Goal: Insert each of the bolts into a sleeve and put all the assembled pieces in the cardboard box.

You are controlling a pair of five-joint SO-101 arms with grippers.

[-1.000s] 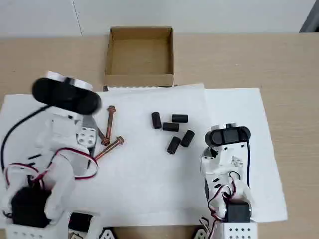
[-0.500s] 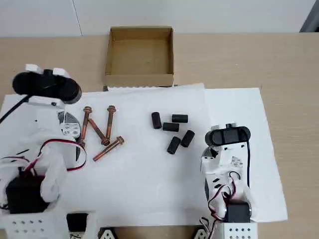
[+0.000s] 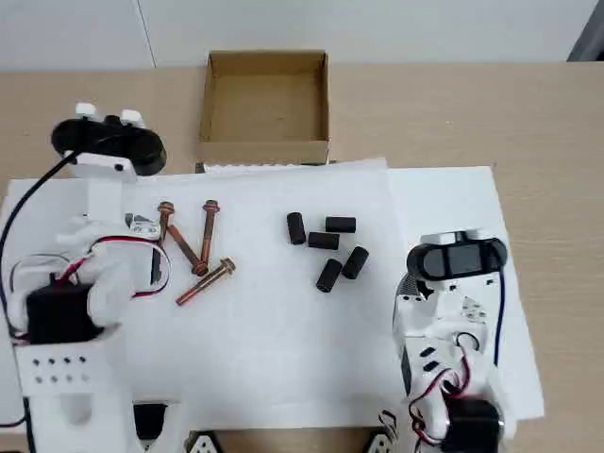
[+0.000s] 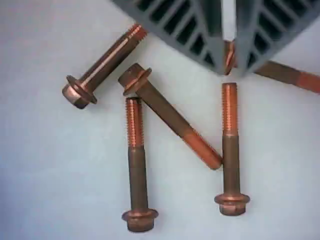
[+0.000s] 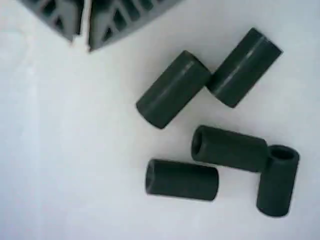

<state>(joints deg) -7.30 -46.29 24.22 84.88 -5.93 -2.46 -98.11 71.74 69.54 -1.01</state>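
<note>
Bolts (image 3: pixel 209 224) lie flat: two heads toward cardboard box (image 3: pixel 267 99), two diagonal. Left pincer (image 4: pixel 229 70), right pincer (image 5: pixel 84 37) clenched.

Overhead view, wrists close above bolts (image 4: pixel 137 165), sleeves (image 5: pixel 182 180)

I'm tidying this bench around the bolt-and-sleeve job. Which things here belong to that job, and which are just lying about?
Belongs to the job:
bolts
sleeves
cardboard box

Just lying about:
white paper sheet under the parts
table
</note>
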